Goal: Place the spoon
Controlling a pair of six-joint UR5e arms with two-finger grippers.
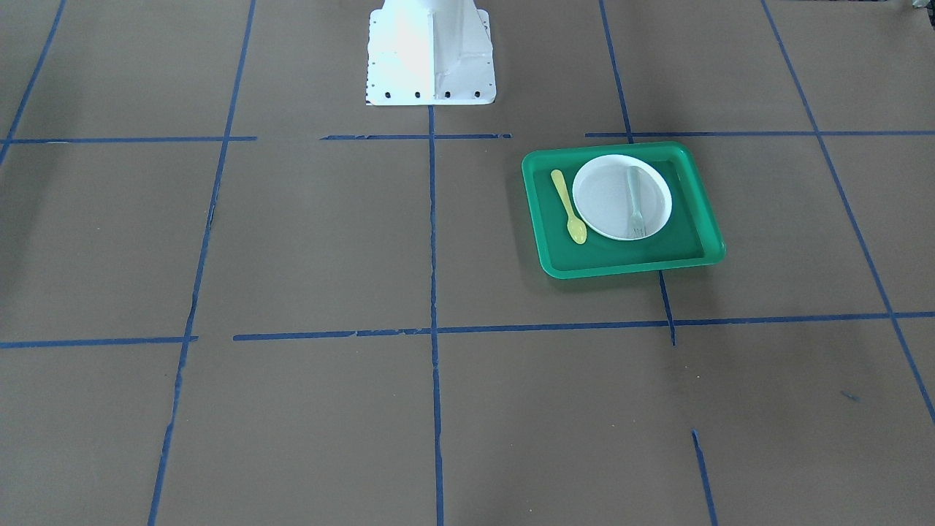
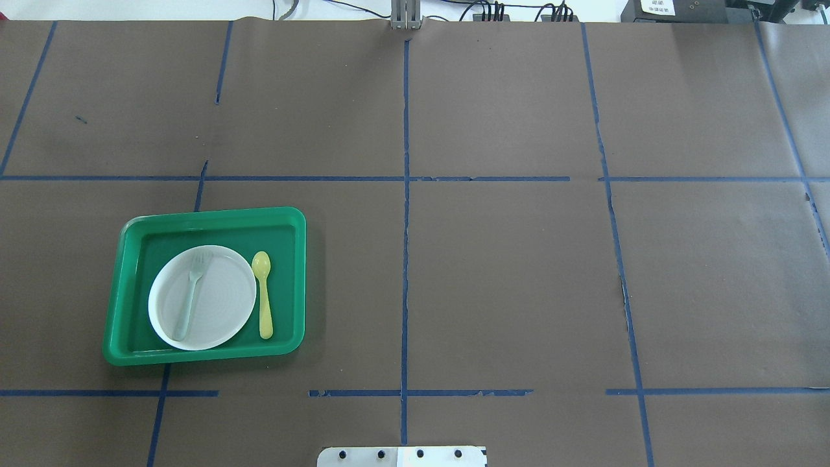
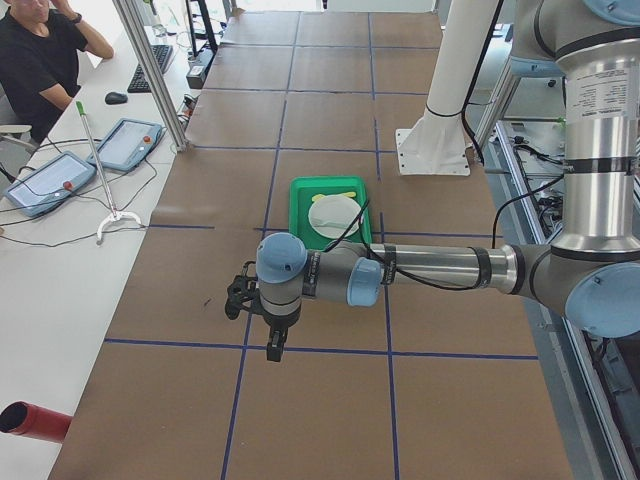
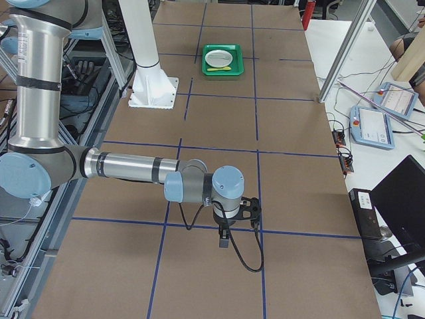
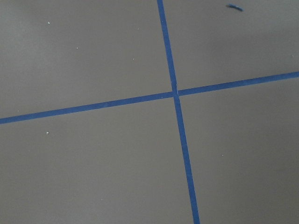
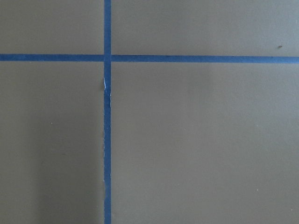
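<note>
The small yellow spoon (image 1: pixel 569 208) lies flat in the green tray (image 1: pixel 621 269), just beside the white plate (image 1: pixel 606 208), touching nothing else. In the overhead view the spoon (image 2: pixel 263 298) is right of the plate (image 2: pixel 220 305), bowl pointing away from the robot. A pale grey-green fork (image 2: pixel 191 292) lies on the plate. My left gripper (image 3: pixel 275 345) shows only in the exterior left view, low over bare table far from the tray; I cannot tell if it is open or shut. My right gripper (image 4: pixel 224 239) shows only in the exterior right view, likewise far from the tray (image 4: pixel 222 60).
The white robot pedestal (image 1: pixel 431 58) stands at the table's robot side. Blue tape lines grid the brown table cover. An operator (image 3: pixel 40 60), tablets and cables are on a side desk beyond the table's edge. A red cylinder (image 3: pixel 30 420) lies at that desk's end.
</note>
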